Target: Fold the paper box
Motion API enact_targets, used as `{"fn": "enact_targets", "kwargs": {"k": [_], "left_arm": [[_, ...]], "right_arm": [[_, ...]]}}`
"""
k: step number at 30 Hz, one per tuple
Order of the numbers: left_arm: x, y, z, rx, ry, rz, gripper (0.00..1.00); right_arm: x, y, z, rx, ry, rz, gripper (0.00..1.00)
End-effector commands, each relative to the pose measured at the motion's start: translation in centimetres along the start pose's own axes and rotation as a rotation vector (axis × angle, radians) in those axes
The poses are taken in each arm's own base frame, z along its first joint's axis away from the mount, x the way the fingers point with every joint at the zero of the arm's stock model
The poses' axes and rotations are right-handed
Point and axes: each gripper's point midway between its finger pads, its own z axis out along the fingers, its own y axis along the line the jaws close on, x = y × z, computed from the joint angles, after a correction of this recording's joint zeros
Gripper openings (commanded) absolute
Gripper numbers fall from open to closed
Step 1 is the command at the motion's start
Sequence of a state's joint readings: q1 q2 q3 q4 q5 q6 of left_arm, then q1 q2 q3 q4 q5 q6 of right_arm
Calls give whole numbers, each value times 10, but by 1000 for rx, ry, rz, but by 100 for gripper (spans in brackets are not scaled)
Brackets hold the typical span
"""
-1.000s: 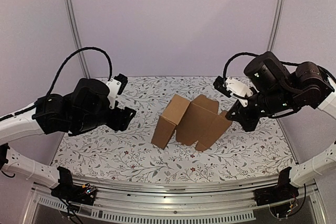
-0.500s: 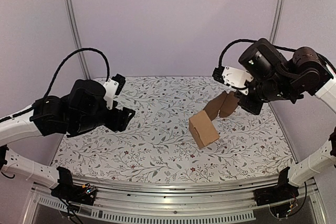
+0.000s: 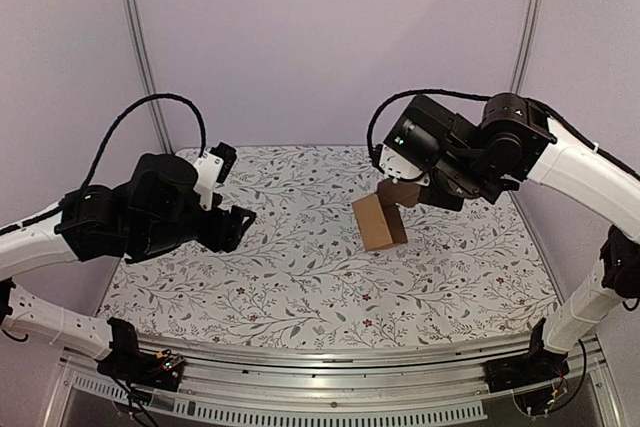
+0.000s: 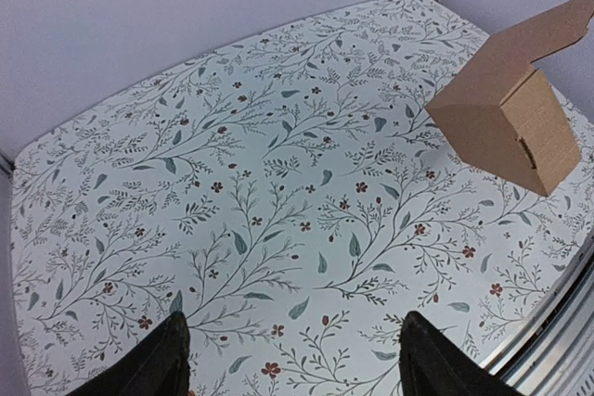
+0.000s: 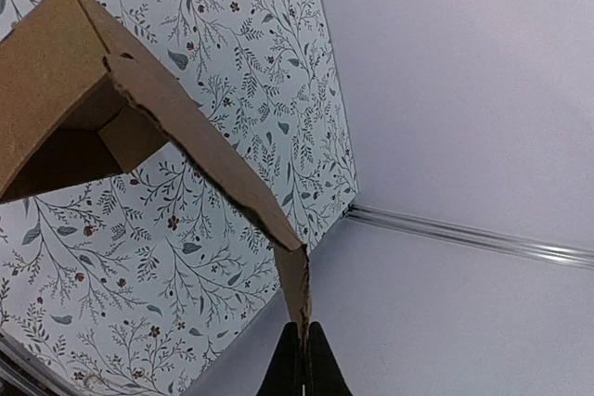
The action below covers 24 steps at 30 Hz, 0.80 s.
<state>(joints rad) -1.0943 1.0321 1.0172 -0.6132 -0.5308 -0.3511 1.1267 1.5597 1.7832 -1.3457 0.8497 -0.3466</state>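
The paper box [image 3: 379, 222] is a brown cardboard carton hanging in the air above the flowered table, right of centre. My right gripper [image 3: 408, 190] is shut on the edge of its top flap [image 5: 299, 289], and the carton's open body [image 5: 65, 90] dangles below. In the left wrist view the paper box [image 4: 509, 108] appears at the upper right, tilted, with its flap raised. My left gripper [image 4: 295, 359] hovers open over the table's left side, well apart from the box, with nothing between its fingers.
The flowered table cover [image 3: 300, 277] spans the workspace. Pale walls with metal uprights [image 3: 140, 47] close in the back and sides. A metal rail [image 3: 320, 387] runs along the near edge.
The right arm has held the box off the table and carried it left and up toward the centre; the box folded from a sprawled shape into a hanging carton. The left arm has barely moved.
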Motion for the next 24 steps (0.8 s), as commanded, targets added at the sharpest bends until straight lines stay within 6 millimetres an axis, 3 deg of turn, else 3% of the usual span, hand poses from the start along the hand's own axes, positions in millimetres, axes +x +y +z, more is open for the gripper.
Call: {"fn": "enact_targets", "kwargs": {"k": [1,7,14,19,24], "left_arm": [[3,5,1,-5,-4,-9,76],[5,6,1,-7,-6,-12,76],[6,7,1,-10,-5,-10,76],[6,8,0,-10,-6,-11,76],[7,8,1,-13,-6,-10,76]], "right_arm": [[69,7,-5,-33,313,-449,0],[58,18,10,-48,357,-565,0],[40,54,34,-127,408,-655,0],[19,67,44,-145,399,-679,0],[-4,70,54,-104,370,-674,24]]}}
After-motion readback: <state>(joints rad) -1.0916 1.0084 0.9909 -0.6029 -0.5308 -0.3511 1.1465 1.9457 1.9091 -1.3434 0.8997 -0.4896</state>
